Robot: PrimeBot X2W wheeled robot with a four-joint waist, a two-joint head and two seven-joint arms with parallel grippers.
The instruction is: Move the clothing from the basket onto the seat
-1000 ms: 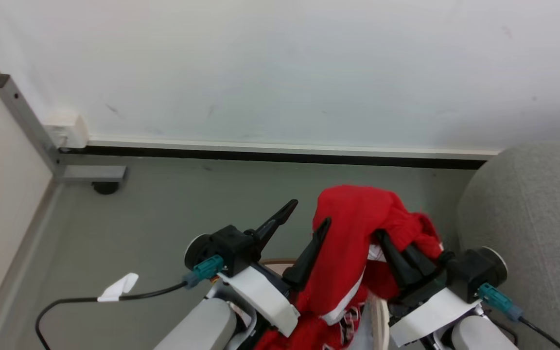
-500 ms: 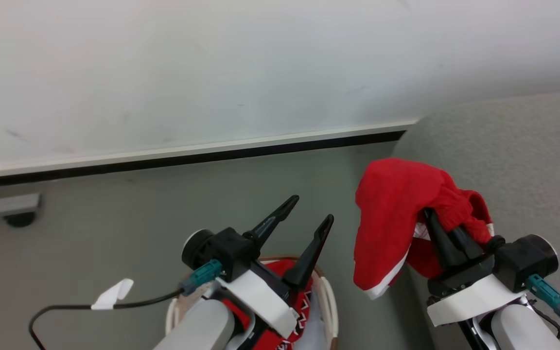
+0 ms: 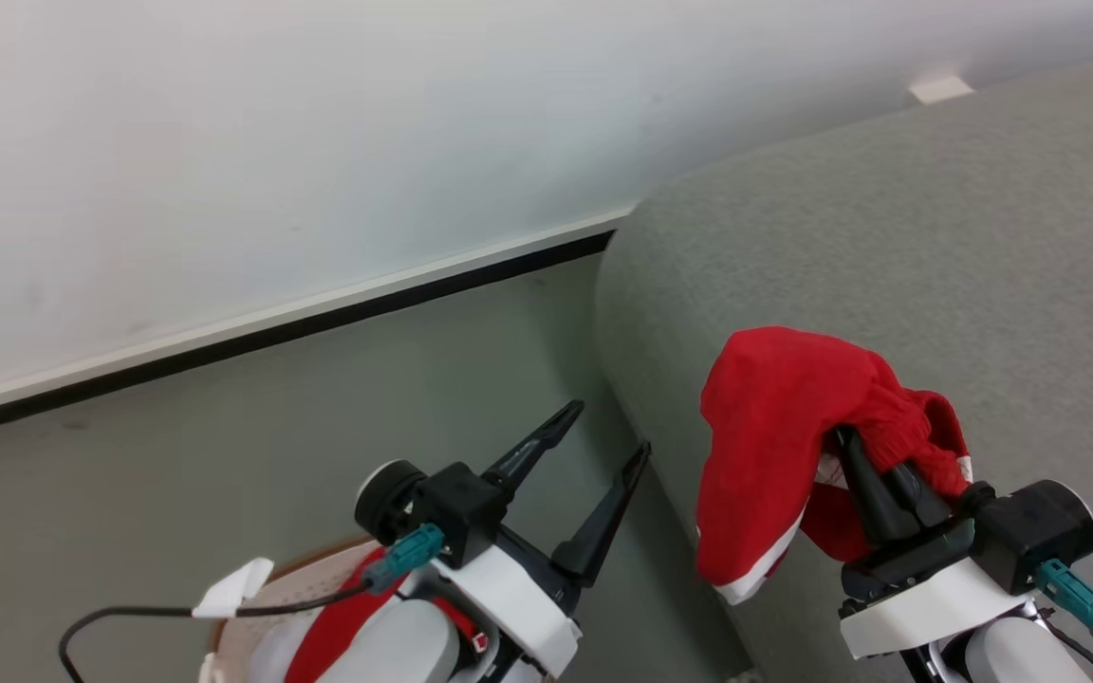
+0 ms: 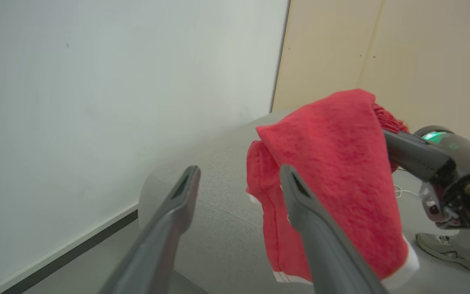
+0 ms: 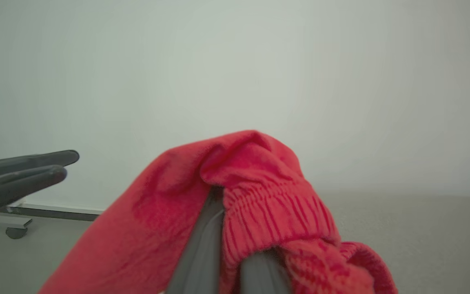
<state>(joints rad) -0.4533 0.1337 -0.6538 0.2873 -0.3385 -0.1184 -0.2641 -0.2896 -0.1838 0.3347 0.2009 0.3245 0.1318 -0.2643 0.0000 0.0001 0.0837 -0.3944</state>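
shorts held over the sofa

nearest, the basket (image 3: pixel 305 569) holds more red clothing (image 3: pixel 338 617), the left gripper (image 3: pixel 608 429) spread wide and empty just beyond it. the right gripper (image 3: pixel 845 446) pinches red shorts (image 3: pixel 774 417) over the sofa (image 3: pixel 888 237) edge. carrying step, i judge; next: reach further over it, then let go.

Basket (image 3: pixel 311 562) mostly beyond bottom edge

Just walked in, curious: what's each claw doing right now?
Left gripper: open, holding nothing.
Right gripper: shut on the red shorts.
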